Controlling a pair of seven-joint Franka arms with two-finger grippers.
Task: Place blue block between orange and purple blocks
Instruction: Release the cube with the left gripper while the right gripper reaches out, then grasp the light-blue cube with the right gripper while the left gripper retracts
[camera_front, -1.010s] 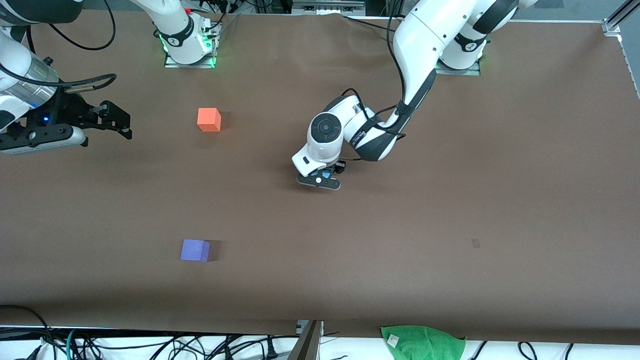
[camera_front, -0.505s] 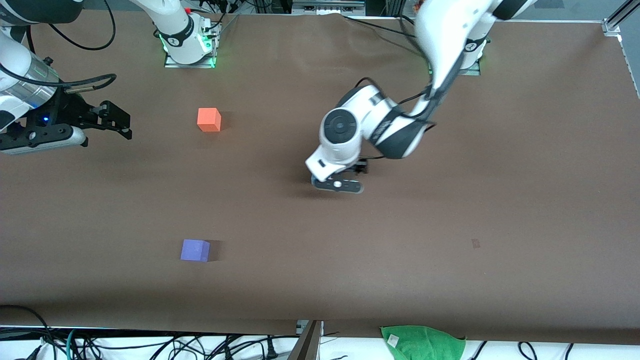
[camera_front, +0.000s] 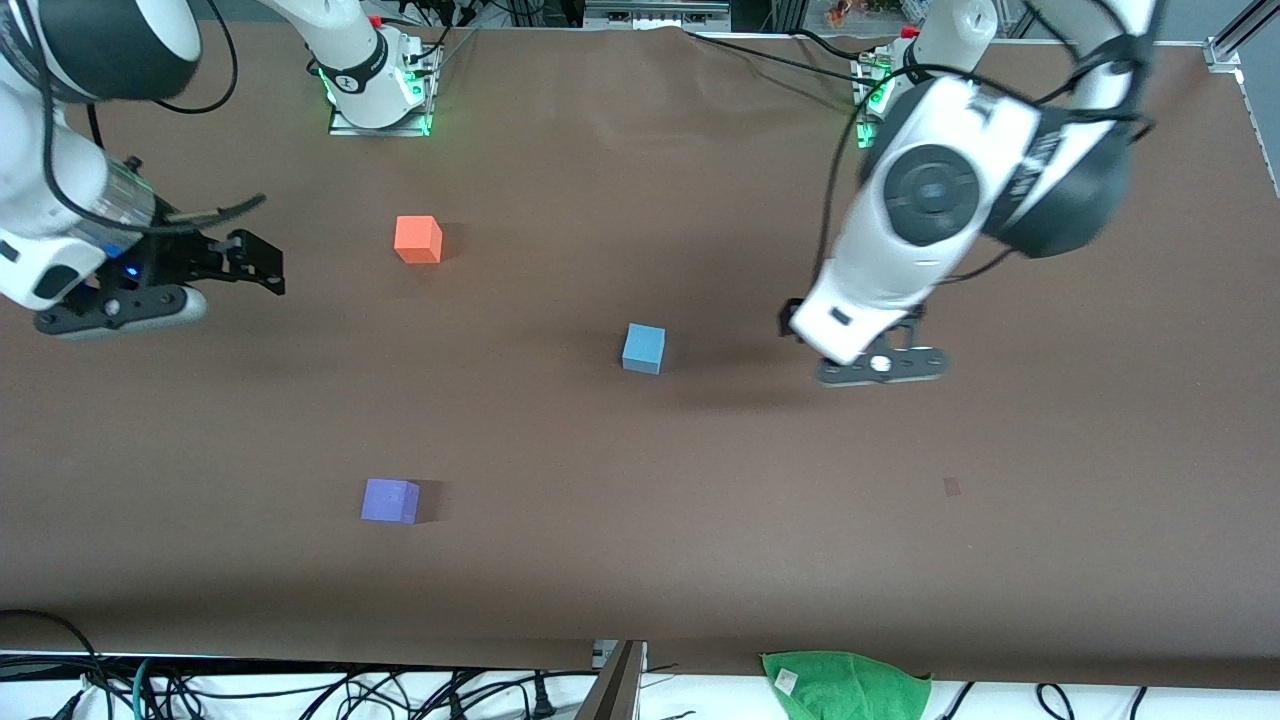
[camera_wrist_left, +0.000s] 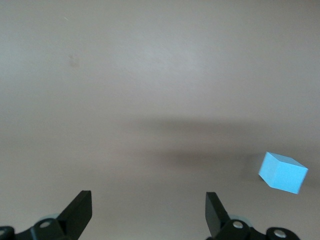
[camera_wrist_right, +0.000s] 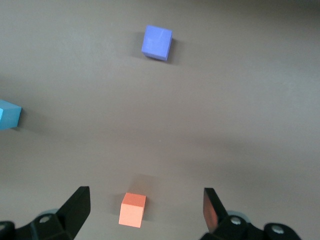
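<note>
The sky-blue block (camera_front: 643, 348) rests alone on the brown table (camera_front: 640, 560); it also shows in the left wrist view (camera_wrist_left: 283, 172) and at the edge of the right wrist view (camera_wrist_right: 9, 115). The orange block (camera_front: 418, 239) lies farther from the front camera and the purple block (camera_front: 390, 500) nearer; both are toward the right arm's end from the blue block. My left gripper (camera_front: 880, 366) is open and empty (camera_wrist_left: 148, 212), raised over bare table beside the blue block. My right gripper (camera_front: 255, 265) is open and empty (camera_wrist_right: 146, 200), held up, with the orange block (camera_wrist_right: 132, 210) and purple block (camera_wrist_right: 157, 42) in its view.
A green cloth (camera_front: 845, 683) lies at the table's near edge, with cables along that edge. A small dark mark (camera_front: 951, 486) is on the table toward the left arm's end. The arm bases (camera_front: 380, 95) stand along the table's back edge.
My left gripper has let go of the blue block, risen and swung toward the left arm's end. The block now stands uncovered. My right gripper has shifted slightly toward the orange block.
</note>
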